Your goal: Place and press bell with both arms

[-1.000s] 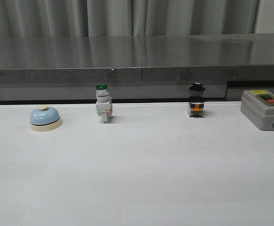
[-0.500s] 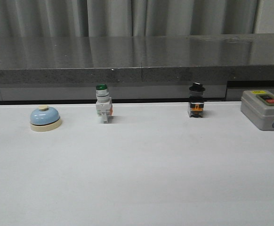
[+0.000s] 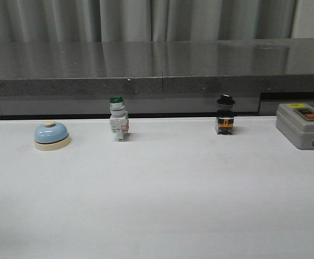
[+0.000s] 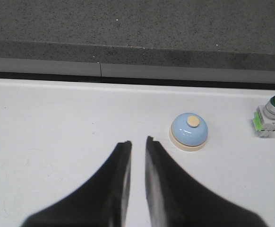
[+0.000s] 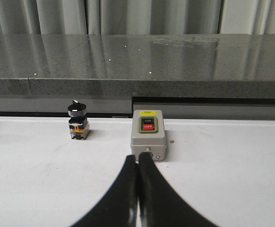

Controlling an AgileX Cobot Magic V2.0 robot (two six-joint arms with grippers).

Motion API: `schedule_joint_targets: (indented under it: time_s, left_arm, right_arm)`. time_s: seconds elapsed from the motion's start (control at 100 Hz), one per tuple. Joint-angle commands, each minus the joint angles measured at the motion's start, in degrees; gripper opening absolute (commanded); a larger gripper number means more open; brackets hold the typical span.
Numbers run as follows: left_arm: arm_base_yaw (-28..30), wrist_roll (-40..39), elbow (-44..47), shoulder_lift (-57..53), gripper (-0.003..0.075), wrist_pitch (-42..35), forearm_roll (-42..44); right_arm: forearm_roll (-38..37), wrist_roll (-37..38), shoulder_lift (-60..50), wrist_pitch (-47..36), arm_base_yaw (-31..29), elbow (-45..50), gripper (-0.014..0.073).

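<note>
Light blue over a cream base, the bell [image 3: 52, 135] stands upright on the white table [image 3: 162, 199] at the far left, close to the table's far edge and touched by nothing. To its right along the same far row stands a white pushbutton switch with a green cap [image 3: 118, 125], then, well apart from it, a black-capped switch [image 3: 225, 122] with an orange band on its body. At the far right sits a grey control box [image 3: 302, 125] with a red and a dark button on its top face. Behind the row runs a dark grey stone ledge [image 3: 157, 67], with pale curtains behind that.

Neither arm appears in the front view. In the left wrist view the left gripper [image 4: 137, 144] is above bare table, its two black fingers slightly apart with a narrow gap between the tips and nothing in it; the bell [image 4: 189, 132] sits near the tips, off to one side, apart from them. In the right wrist view the right gripper [image 5: 137, 160] has its fingers pressed together, holding nothing, with the tips just in front of the grey control box [image 5: 148, 134].
</note>
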Motion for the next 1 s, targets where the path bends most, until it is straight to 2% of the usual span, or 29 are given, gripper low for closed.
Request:
schedule_joint_targets:
  time_s: [0.0,0.09,0.1,0.15,0.2,0.74,0.99]
  left_arm:
    - [0.02,0.39,-4.97,3.55,0.0281,-2.71,-0.58]
    - [0.02,1.26,-8.79,7.49,0.0512,-1.36,-0.58]
    - [0.02,1.26,-9.07,7.8,0.0512,-1.29,-0.58]
    - [0.02,1.26,-11.13,9.97,0.0616,-0.42,-0.72]
    - [-0.19,1.26,-13.29,12.15,0.066,0.75,-1.4]
    - [-13.24,1.65,-38.28,39.29,0.0636,18.99,-1.42]
    - [-13.72,1.65,-46.35,50.23,0.0636,23.23,-0.08]
  right_arm:
    - [-0.22,0.0,-0.96,-4.91,-0.31,-0.94,-0.0069]
    - [-0.22,0.0,-0.96,-4.91,-0.31,-0.94,-0.0069]
    - [-0.22,0.0,-0.96,-4.91,-0.31,-0.94,-0.0069]
    - [-0.22,0.0,-0.96,-4.91,-0.31,-0.94,-0.0069]
    - [-0.22,0.0,-0.96,-4.91,-0.31,-0.94,-0.0069]
    - [-0.22,0.0,-0.96,-4.91,-0.31,-0.94,-0.0069]
    - [-0.22,0.0,-0.96,-4.91,-0.31,-0.94,-0.0069]
